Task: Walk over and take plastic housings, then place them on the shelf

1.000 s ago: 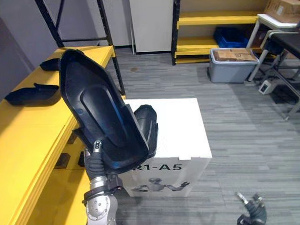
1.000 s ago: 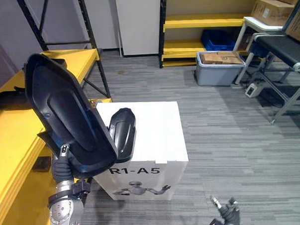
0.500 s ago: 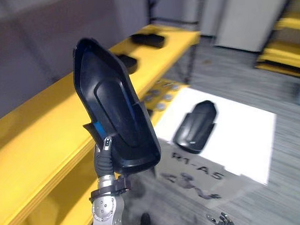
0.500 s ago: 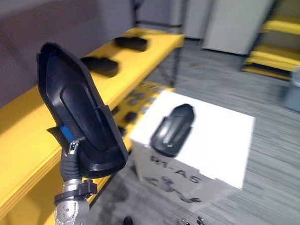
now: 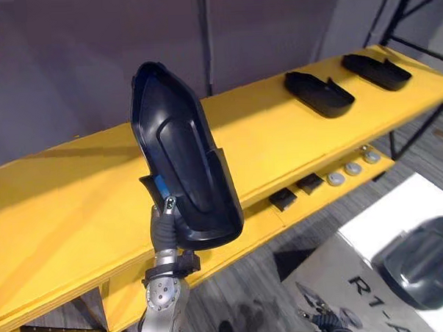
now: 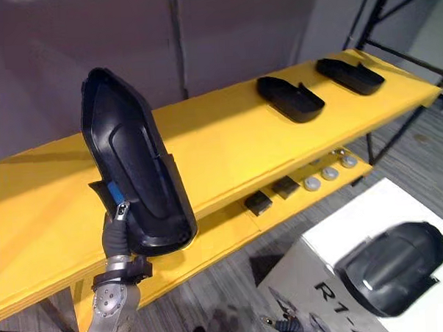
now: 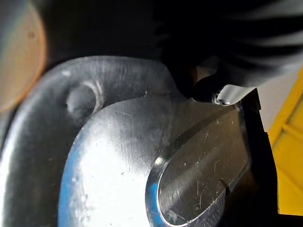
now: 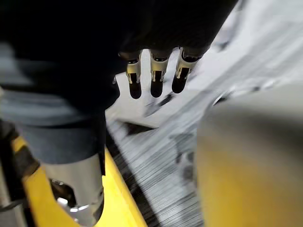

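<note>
A large black plastic housing (image 5: 181, 164) stands upright in my left hand (image 5: 165, 226), whose fingers are curled round its lower end. It hangs in front of the yellow shelf top (image 5: 76, 209), above its front edge. The left wrist view shows the housing's glossy inner face (image 7: 123, 156) up close, with a fingertip (image 7: 221, 98) against it. Two more black housings (image 5: 317, 93) (image 5: 375, 69) lie on the shelf at the far right. Another housing (image 5: 424, 264) rests on the white box (image 5: 386, 225). My right hand (image 8: 155, 71) hangs low with straight fingers, holding nothing.
Under the yellow top, a lower shelf carries small black blocks (image 5: 283, 200) and grey discs (image 5: 352, 169). A black shelf post (image 5: 415, 128) stands at the right end. A grey wall rises behind the shelf. Grey floor lies between shelf and box.
The camera has swung left to face the yellow shelf, so the white box now sits at the lower right. The housing remains upright in my left hand.
</note>
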You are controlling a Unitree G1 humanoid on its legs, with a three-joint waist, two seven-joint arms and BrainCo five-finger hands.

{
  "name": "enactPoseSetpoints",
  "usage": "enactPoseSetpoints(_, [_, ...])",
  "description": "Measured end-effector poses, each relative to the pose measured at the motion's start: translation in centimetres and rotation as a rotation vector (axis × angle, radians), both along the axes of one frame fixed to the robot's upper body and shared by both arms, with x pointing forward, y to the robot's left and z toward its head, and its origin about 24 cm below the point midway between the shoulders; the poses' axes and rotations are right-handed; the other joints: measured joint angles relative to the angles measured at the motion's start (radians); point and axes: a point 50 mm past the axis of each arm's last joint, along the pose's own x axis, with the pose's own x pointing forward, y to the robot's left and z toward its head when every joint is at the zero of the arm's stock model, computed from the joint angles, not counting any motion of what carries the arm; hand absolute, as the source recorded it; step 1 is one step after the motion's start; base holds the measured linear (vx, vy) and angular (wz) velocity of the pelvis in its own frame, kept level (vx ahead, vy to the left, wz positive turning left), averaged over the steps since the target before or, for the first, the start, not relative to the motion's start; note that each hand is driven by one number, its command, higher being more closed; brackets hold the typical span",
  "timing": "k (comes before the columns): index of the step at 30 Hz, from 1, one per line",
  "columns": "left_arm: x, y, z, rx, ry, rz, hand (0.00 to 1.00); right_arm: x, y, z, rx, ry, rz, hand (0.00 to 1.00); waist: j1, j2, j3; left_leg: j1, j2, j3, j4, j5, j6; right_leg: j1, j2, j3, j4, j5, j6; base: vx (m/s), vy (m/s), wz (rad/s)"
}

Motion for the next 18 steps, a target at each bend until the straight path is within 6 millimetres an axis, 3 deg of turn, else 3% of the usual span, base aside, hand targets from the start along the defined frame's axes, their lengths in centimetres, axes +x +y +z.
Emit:
enactPoseSetpoints(1, [0.2,-0.4,-0.2,-0.002,0.008,-0.008,1.00,0.1,0.1,0.2,-0.001,-0.017,-0.006,0.00,-0.005,-0.002,-0.001,0.003,-0.003,-0.038,0.018,-0.008,-0.010,-0.039,0.048,0.090,-0.055,-0.007,0.011,0.15,-0.100,0.95])
enactPoseSetpoints(3, [0.2,-1.1,-0.2,-0.009,0.010,-0.027,1.00,0.1,0.4,0.4,-0.003,-0.035,-0.016,0.00,-0.011,-0.006,-0.002,-0.002,-0.005,-0.078,0.052,-0.030,-0.036,-0.062,0.084,0.167,-0.132,-0.004,0.015,0.15,-0.174,0.98])
enactPoseSetpoints(4, [0.2,-1.7,-0.1,-0.016,0.007,-0.046,1.00,-0.3,0.8,0.4,0.003,-0.040,-0.028,0.00,-0.004,-0.020,-0.010,-0.007,-0.007,-0.089,0.084,-0.058,-0.047,-0.059,0.083,0.172,-0.208,0.022,0.018,0.20,-0.258,0.97])
enactPoseSetpoints(5, [0.2,-1.8,-0.1,-0.018,0.006,-0.048,1.00,-1.0,2.0,0.0,0.037,-0.023,-0.036,0.00,0.022,-0.063,-0.028,-0.012,-0.021,-0.099,0.132,-0.107,-0.056,-0.044,0.059,0.159,-0.292,0.110,0.002,0.22,-0.306,0.69])
enactPoseSetpoints(6, [0.3,-1.9,-0.3,-0.025,0.014,-0.046,1.00,-1.3,2.3,-0.1,0.047,-0.017,-0.041,0.00,0.029,-0.063,-0.030,-0.015,-0.013,-0.100,0.162,-0.135,-0.058,-0.035,0.058,0.147,-0.292,0.110,0.044,0.19,-0.286,0.41])
enactPoseSetpoints(8, [0.3,-2.6,-0.7,-0.026,0.033,-0.075,1.00,-1.5,2.0,0.0,0.040,-0.015,-0.047,0.00,0.022,-0.028,-0.060,-0.049,0.102,-0.019,0.233,-0.188,-0.096,0.006,0.108,0.080,-0.345,0.114,0.022,0.16,-0.277,0.44])
enactPoseSetpoints(11, [0.8,-3.5,-0.3,-0.024,0.014,-0.117,1.00,-1.6,1.7,0.0,0.030,-0.010,-0.041,0.00,0.029,-0.015,-0.071,-0.018,0.147,-0.014,0.199,-0.168,-0.129,0.053,0.146,0.051,-0.398,0.124,0.004,0.15,-0.175,0.19])
enactPoseSetpoints(18, [3.1,-4.6,-1.1,0.008,0.072,-0.141,1.00,-2.9,2.5,-0.4,0.047,0.017,-0.052,0.00,0.028,-0.054,-0.107,0.015,0.157,-0.012,0.138,-0.149,-0.150,0.109,0.160,0.032,-0.500,0.152,-0.011,0.10,-0.023,0.02])
